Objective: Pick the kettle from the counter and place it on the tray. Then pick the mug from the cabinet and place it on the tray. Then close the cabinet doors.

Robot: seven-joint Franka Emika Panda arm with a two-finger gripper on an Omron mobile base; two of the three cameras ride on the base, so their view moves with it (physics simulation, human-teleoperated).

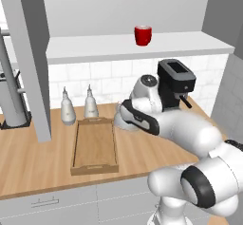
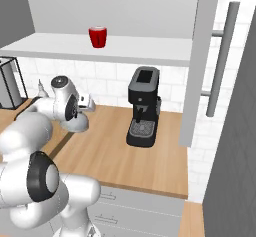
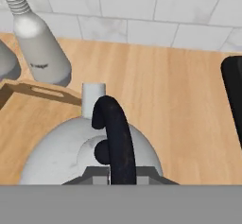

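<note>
**Kettle handle in my pincer, tray just beside**

At the bottom centre of my hand view, my pincer (image 3: 116, 173) is pinched on the black arched handle of the kettle (image 3: 61, 147); its silver dome fills the lower middle of the frame and its short spout points toward the top. Only this view shows the grip. In the left base view my own forearm covers most of the kettle (image 1: 124, 123), leaving a grey sliver at mid-frame on the counter (image 1: 28, 167).

Just past the kettle, at the left of the hand view, lies the near corner of the tray (image 3: 33, 93) with a cut-out handle. The left base view shows the whole tray (image 1: 94, 145), bare, left of centre. Two white bottles (image 1: 67, 107) stand behind it against the tiled wall.

Farther off, the right base view shows a black coffee machine (image 2: 143, 106) at its centre. The red mug (image 1: 143, 35) sits on the cabinet (image 1: 109, 46) shelf at upper centre, with an open cabinet door (image 2: 197, 61) at the right base view's upper right.
</note>
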